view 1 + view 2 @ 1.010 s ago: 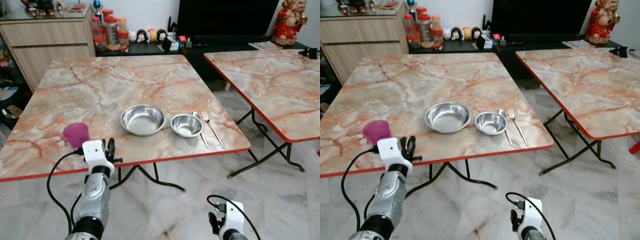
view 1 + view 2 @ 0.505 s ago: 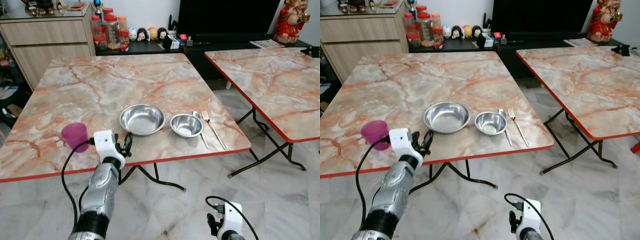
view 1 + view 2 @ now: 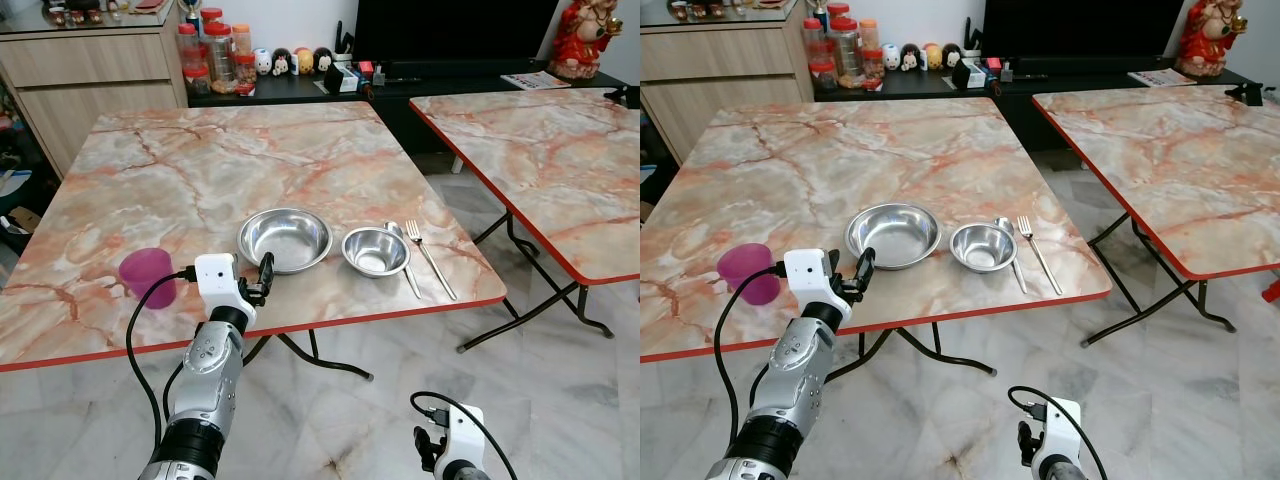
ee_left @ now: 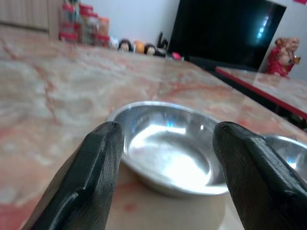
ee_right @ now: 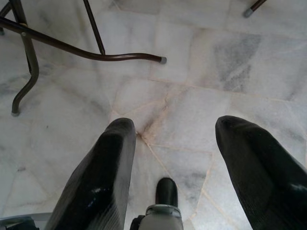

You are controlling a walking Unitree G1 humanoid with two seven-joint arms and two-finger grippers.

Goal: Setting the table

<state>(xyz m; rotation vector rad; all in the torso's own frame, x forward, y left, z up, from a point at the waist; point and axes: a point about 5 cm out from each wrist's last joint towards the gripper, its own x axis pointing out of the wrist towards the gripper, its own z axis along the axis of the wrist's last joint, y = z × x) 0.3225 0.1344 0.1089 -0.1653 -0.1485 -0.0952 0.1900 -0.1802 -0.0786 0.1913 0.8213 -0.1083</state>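
Marble-pattern surface (image 3: 250,150) w/ red edge carries the setting near its front edge: large steel bowl (image 3: 285,239), small steel bowl (image 3: 375,251) just right of it, then spoon (image 3: 400,255) touching/just beside the small bowl's right rim, and fork (image 3: 430,258) beside the spoon, both lying roughly front-to-back. Purple cup (image 3: 148,277) stands upright at the near left, well apart from the bowls. Left end effector (image 3: 262,283) hovers over the near edge of the surface, between cup and large bowl, just short of the bowl's near-left rim; fingers spread, released, nothing held. In left wrist view the two black fingers (image 4: 91,177) frame the large bowl, w/ the small bowl's rim at the side. Right end effector (image 5: 172,167) hangs low over the marble floor (image 5: 201,96), fingers apart, holding nothing; table legs (image 5: 57,45) visible beyond it. Second similar table (image 3: 550,160) stands to the right, separated by a gap. Far side: wood cabinet (image 3: 95,75), jars (image 3: 215,55), small figurines (image 3: 290,62), dark TV (image 3: 450,30).
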